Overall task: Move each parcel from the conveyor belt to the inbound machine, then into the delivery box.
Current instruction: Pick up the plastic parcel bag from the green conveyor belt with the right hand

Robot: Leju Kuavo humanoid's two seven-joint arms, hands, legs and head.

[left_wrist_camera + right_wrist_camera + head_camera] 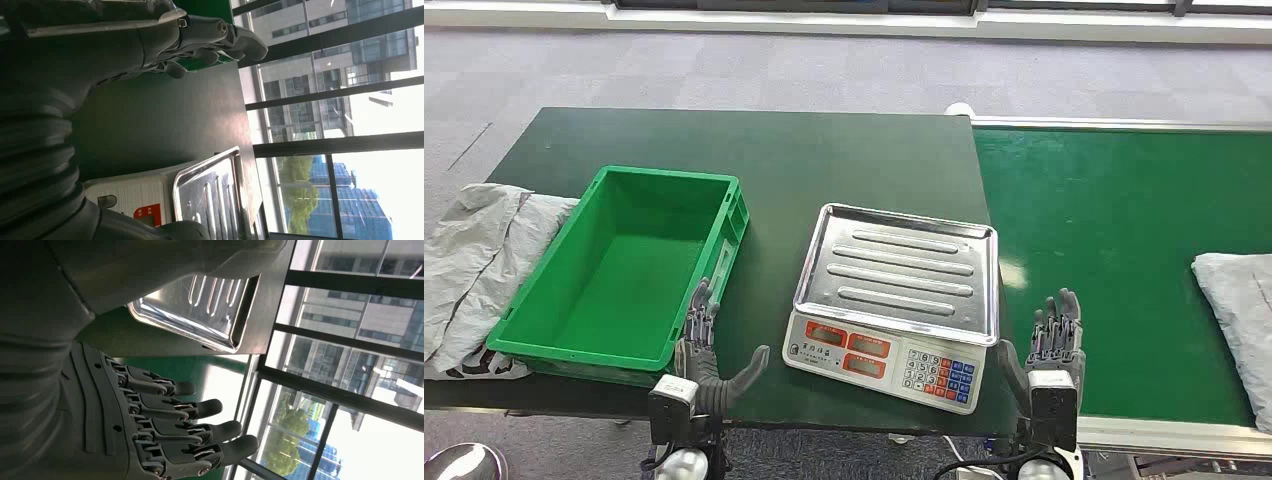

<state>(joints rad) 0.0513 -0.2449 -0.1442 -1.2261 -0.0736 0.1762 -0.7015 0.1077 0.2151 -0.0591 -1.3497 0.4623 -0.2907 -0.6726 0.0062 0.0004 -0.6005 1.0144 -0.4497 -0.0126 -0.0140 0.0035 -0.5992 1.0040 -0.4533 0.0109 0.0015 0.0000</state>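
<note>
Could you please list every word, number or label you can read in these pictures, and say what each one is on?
Nothing can be read for certain.
Scale front panel: small dark print above the red displays, too blurred to read.
Scale keypad: markings on the keys, too small to read.
Red label on the scale's face, left wrist view: too blurred to read.
Green crate, parcel: no text visible.

Scale (879,352) front panel print — too small; nothing legible

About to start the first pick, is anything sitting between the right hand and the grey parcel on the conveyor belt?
Nothing visible does. The right hand hovers open at the belt's near edge, and only bare green conveyor belt lies between it and the grey parcel at the far right.
</note>
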